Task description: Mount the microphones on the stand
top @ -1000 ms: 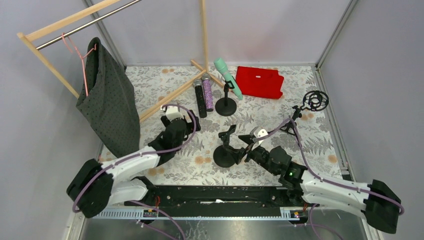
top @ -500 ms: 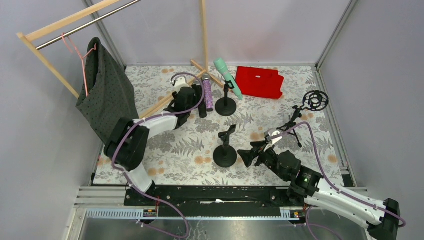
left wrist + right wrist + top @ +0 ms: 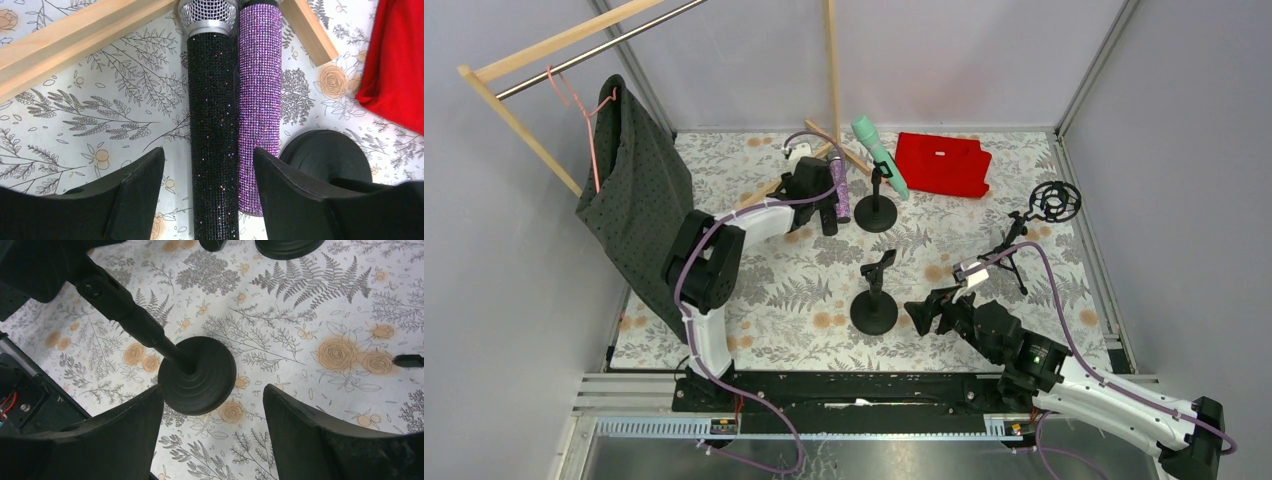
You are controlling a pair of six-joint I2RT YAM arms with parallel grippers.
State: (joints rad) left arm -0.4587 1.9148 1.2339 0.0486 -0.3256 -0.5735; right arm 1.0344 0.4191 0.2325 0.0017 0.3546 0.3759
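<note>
Within the last second the left arm has swung from mid-table to the far side; its pincer (image 3: 207, 152) now straddles the black microphone (image 3: 212, 100), which lies on the table (image 3: 774, 290) against the purple microphone (image 3: 259, 90); the jaws are narrowing but grasp nothing yet; the right pincer (image 3: 927, 314), still open, has backed off the empty stand (image 3: 874, 300); a pick-up looks imminent.

The desk (image 3: 1024, 290) wears a grey fern-and-rose print. At upper centre a black microphone (image 3: 212, 135) and a purple microphone (image 3: 259, 100) lie side by side, touching. Just right of them sits a round-based stand (image 3: 876, 213), and a second round-based stand (image 3: 874, 312) sits at centre. A tripod stand (image 3: 1014, 250) is at right, a red cloth (image 3: 942, 163) at upper right, and a wooden rack foot (image 3: 744, 212) at upper left.
</note>
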